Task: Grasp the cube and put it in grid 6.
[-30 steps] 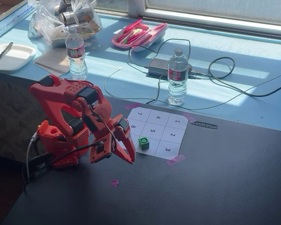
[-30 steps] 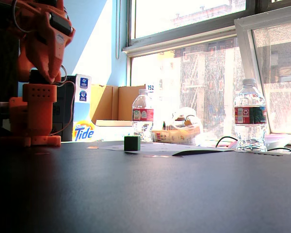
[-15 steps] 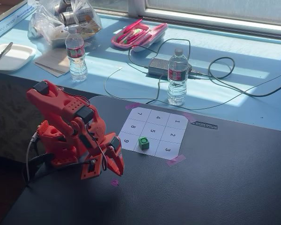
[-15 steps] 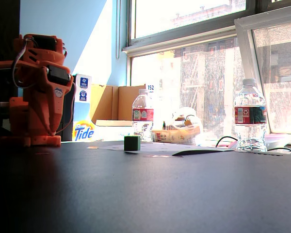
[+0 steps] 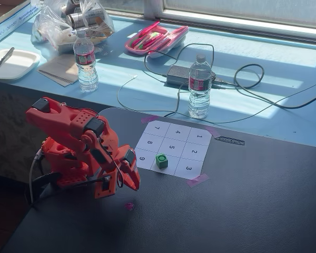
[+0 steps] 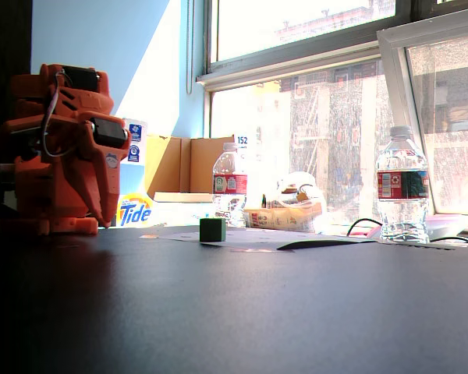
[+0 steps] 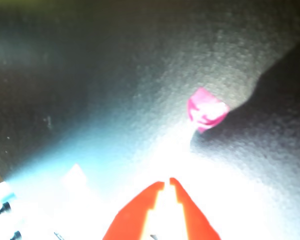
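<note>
The cube (image 5: 161,160) sits on the numbered paper sheet (image 5: 174,148), in the cell between the 9 and the 3 in the sheet's near row as a fixed view shows it; its numeral is hidden under the cube, so it is presumably grid 6 (image 5: 167,165). The cube is green and matte, with a lighter ring on its top face, and stands flat and alone.

The sheet is thin white paper, ruled three by three, held to the dark, finely textured desk (image 5: 242,200) by pink tape at its corners. Beyond the sheet, a clear plastic water bottle (image 5: 199,87) with a red label stands upright on the pale blue sill. Farther from the sheet, a pink open case (image 5: 157,38) holds what look like pens, and a clear plastic bag (image 5: 73,21) holds cans.

The orange, 3D-printed arm (image 5: 73,142) is folded low, left of the sheet in this view. Its gripper (image 5: 132,182) points down at the desk, well apart from the cube. In the wrist view the jaws are nearly closed, with only a narrow slit between the tips, and hold nothing; a scrap of pink tape (image 7: 206,110) lies on the desk just ahead of them.

Compared with half a second ago, the arm has clearly moved, lowering its gripper, and the cube has stayed in place.
</note>
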You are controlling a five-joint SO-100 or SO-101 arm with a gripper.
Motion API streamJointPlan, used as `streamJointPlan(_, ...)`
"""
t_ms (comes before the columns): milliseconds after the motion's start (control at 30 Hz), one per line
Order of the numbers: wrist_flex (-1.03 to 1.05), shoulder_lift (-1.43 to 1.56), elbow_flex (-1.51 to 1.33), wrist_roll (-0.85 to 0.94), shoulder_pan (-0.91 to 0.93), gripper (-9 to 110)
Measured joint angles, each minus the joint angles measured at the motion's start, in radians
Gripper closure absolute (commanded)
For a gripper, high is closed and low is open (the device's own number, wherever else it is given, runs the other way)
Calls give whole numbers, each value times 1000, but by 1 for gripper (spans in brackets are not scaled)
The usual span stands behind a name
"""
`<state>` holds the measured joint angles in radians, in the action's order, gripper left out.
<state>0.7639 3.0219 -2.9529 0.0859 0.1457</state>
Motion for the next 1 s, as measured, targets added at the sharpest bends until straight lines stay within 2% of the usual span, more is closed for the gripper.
streamJointPlan(500, 94, 216, -77, -2, -14, 101)
streamJointPlan(1000, 103, 261, -87, 9, -20, 101)
